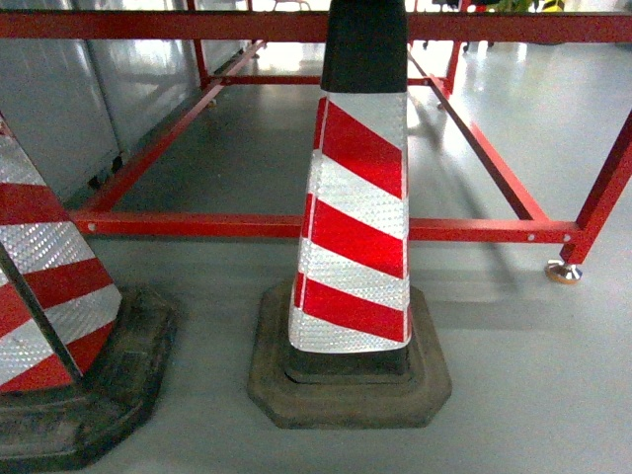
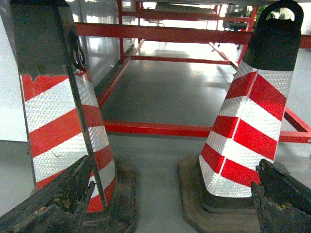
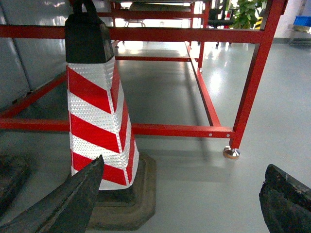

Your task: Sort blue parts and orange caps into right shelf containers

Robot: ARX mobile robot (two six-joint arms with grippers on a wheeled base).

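Red steel frame [image 1: 326, 227] spans the grey floor, bare lower rails, levelling foot [image 1: 564, 271] at its right corner. Two striped cones stand just before it, likely as barriers: middle cone [image 1: 354, 222] and left cone [image 1: 44, 286], reflective bands, heavy rubber bases. Left gripper [image 2: 170, 204] gapes wide, empty; right gripper [image 3: 182, 199] likewise. A blue crate, but no parts or caps in view.

We see a glossy grey floor [image 1: 513, 395]. A red-and-white striped traffic cone [image 1: 355, 217] stands upright on it on a dark octagonal base. A second striped cone [image 1: 49, 296] stands just left of that cone. Behind that cone, a red metal frame [image 1: 296, 225] rests on the floor; its levelling foot [image 1: 564, 271] sits to the cone's right.
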